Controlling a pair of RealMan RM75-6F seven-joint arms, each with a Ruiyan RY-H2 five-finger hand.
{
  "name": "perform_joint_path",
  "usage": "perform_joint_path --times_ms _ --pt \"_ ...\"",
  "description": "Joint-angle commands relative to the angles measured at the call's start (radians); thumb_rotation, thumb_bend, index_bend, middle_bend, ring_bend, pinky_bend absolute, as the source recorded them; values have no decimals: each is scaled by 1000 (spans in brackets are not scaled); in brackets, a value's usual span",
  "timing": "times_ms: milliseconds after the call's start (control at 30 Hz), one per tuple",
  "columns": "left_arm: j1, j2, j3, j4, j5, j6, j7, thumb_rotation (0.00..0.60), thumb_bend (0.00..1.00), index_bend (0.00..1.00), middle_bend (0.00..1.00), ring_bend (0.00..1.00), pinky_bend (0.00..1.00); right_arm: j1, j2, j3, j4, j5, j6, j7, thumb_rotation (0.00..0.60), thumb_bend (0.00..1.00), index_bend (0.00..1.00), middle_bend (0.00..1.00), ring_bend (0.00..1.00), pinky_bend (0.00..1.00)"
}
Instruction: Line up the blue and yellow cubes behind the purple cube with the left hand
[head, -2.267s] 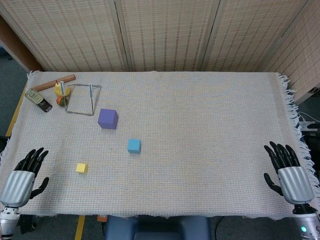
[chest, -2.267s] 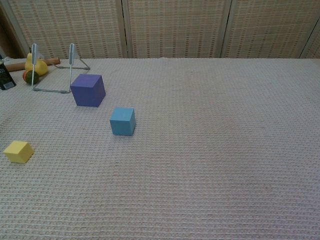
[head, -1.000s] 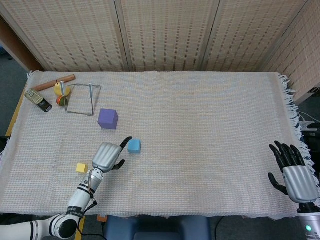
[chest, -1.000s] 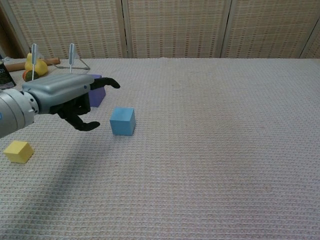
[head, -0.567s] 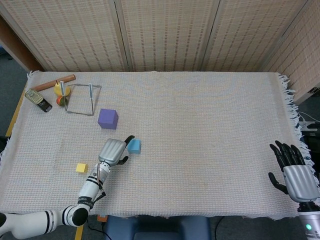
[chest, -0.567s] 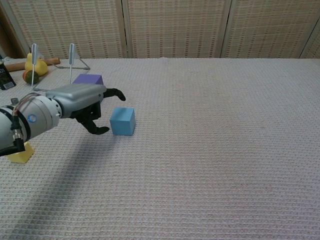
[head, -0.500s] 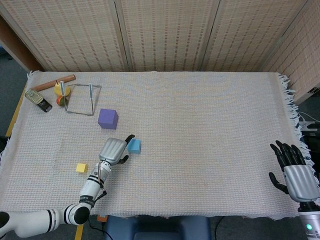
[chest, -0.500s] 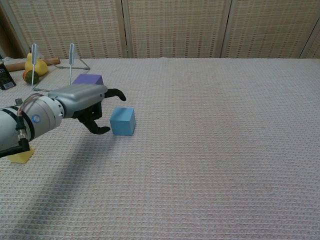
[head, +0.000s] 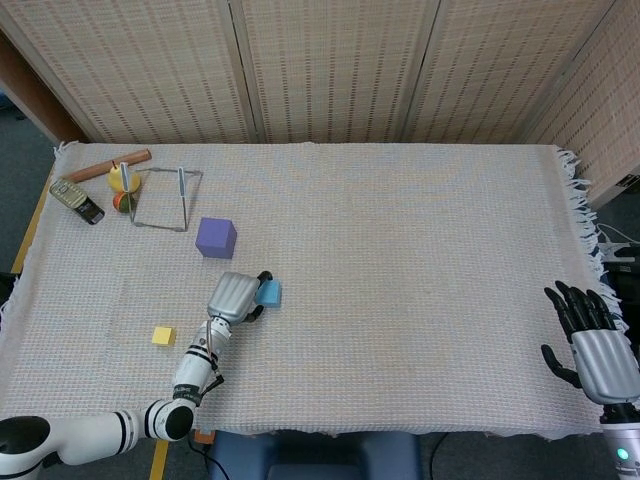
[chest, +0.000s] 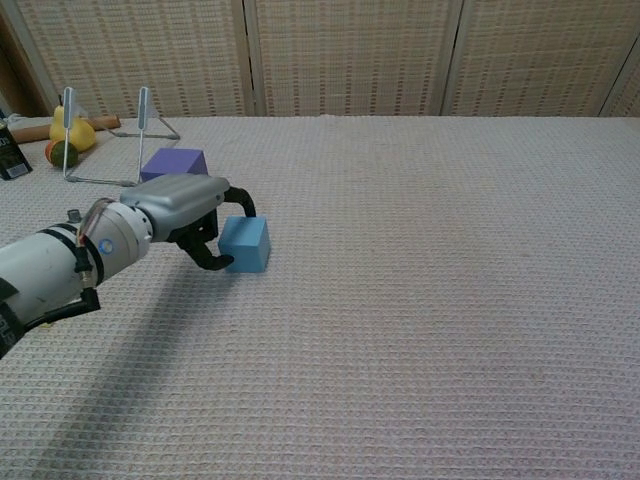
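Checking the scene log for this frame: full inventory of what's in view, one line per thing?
purple cube: 1, purple, left half of cloth
blue cube: 1, blue, nearer than the purple cube, at the left hand's fingers
yellow cube: 1, yellow, near left
wire stand: 1, metal, far left
fruit: yellow and orange-green, beside the stand
wooden stick: 1, brown, far left corner
dark can: 1, left edge
cloth: 1, beige, covers the table
left hand: fingers curled round the blue cube
right hand: near right edge, fingers apart, holds nothing

Three cubes: purple (head: 216, 238), blue (head: 269, 292), yellow (head: 163, 336). Two hands: left (head: 233, 297), right (head: 596, 349).
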Motion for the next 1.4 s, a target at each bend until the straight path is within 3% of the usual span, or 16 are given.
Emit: perform_joint_path --times_ms 33,233,367,667,1200,1400 --pt "2 -22 3 32 42 38 -36 600 343 405 1000 1000 1000 0 2 0 0 1 -1 3 600 129 0 0 0 0" --pt "23 27 18 9 85 69 -62 600 346 499 1000 1000 1000 -1 9 0 -1 8 -5 12 600 129 0 0 0 0" --pt "44 92 38 3 105 65 -86 600 347 499 1000 1000 1000 -5 11 -3 -4 2 1 11 600 129 0 0 0 0" --pt "28 181 67 100 155 -31 -160 600 354 482 1000 1000 1000 -6 7 -7 -14 0 -2 -7 600 129 0 0 0 0" --pt "4 148 76 236 180 -76 -202 600 351 483 1000 1000 1000 -8 3 -2 -18 12 -2 -24 600 130 0 0 0 0" --pt "0 135 79 278 186 -83 -209 600 352 440 1000 1000 1000 -9 2 -2 -20 14 -4 -29 600 129 0 0 0 0"
